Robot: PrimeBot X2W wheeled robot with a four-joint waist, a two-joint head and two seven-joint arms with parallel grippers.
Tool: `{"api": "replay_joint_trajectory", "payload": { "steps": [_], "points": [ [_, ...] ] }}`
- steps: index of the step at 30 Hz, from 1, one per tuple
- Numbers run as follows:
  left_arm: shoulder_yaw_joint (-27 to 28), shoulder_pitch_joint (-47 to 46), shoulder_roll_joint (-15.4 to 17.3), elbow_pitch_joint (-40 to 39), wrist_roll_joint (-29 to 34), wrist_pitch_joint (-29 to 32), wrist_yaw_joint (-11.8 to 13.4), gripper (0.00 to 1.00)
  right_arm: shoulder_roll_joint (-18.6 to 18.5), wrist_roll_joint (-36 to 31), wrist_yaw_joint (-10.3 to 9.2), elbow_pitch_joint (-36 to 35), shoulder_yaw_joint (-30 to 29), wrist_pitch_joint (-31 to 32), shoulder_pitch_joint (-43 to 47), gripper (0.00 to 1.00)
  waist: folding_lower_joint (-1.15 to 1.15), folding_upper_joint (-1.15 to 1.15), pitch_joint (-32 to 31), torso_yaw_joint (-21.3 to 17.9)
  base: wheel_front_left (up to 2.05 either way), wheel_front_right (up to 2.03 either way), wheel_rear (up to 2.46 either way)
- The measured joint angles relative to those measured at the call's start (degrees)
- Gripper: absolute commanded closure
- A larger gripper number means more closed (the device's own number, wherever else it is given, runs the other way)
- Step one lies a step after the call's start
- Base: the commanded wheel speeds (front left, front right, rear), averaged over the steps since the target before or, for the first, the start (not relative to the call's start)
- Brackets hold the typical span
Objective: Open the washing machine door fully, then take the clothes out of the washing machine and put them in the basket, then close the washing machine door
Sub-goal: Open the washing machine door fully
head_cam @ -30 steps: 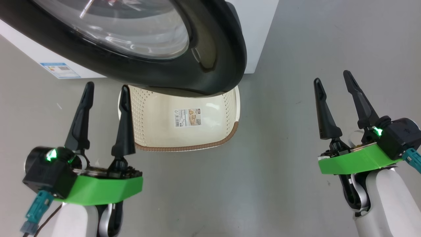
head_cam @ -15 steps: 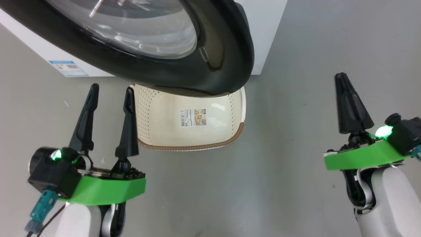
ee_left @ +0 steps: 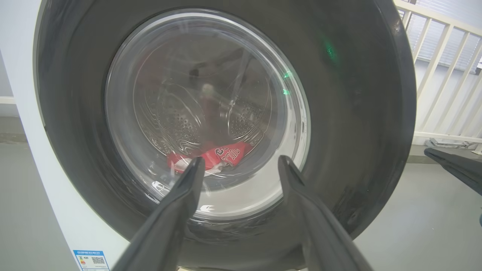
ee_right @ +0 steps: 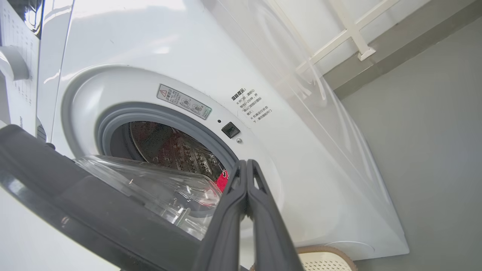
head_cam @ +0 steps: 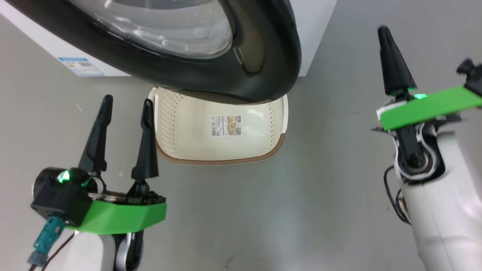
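Glossy black plastic rims the washing machine door (head_cam: 263,75), which we take as our reference. It stands partly open, swung clear of the washing machine (ee_right: 301,150), so that the grey rubber ring (ee_right: 113,116) and the steel drum (ee_right: 169,150) show behind it.

The clothes (ee_left: 211,156), red with white lettering, lie low in the drum behind the door's glass bowl. We see them through the glass in the left wrist view and past the door's edge in the right wrist view.

The basket (head_cam: 218,162) sits on the grey floor (head_cam: 263,218) directly below the door, its far end hidden under the door's rim in the head view. A sticker (head_cam: 226,125) shows on its bottom.

The left gripper (head_cam: 127,101) is below the door and to its left, facing the glass. Its fingers are spread wide and hold nothing.

The right gripper (ee_right: 245,165) is to the right of the door, apart from it. Its fingers are pressed together tip to tip and hold nothing. They point towards the gap between the door's free edge and the drum opening.
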Motion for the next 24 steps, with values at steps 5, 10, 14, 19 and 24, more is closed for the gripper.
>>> {"api": "replay_joint_trajectory", "payload": {
  "steps": [5,10,14,19,24],
  "points": [
    [-0.1,-0.2,0.0,0.0,0.0,0.0,0.0,0.0,-0.1,11.6,-0.01,2.0,1.0,6.8,-5.2,1.0,0.0,0.0,0.9,0.6,0.0,0.0,0.0],
    [-0.5,-0.3,0.0,-0.1,-0.2,0.0,0.0,0.0,-0.2,20.5,-0.01,5.9,1.9,13.6,-10.4,1.0,0.0,0.0,1.7,1.4,0.0,0.0,0.0],
    [-0.6,-0.9,0.0,-0.1,-0.5,0.0,0.0,0.0,-0.3,26.7,-0.01,10.0,2.4,18.3,-14.7,1.0,0.0,0.0,2.4,2.0,0.0,0.0,0.0],
    [-0.7,-1.4,0.0,-0.1,-0.9,0.0,0.0,0.0,-0.4,34.6,-0.01,14.6,4.1,24.8,-19.6,1.0,0.0,0.0,3.2,2.8,0.0,0.0,0.0],
    [-0.7,-1.5,0.0,0.0,-1.2,0.0,0.0,0.0,-0.5,39.4,-0.02,17.7,6.7,29.7,-23.1,1.0,0.0,0.0,3.9,3.2,0.0,0.0,0.0]
  ]
}}
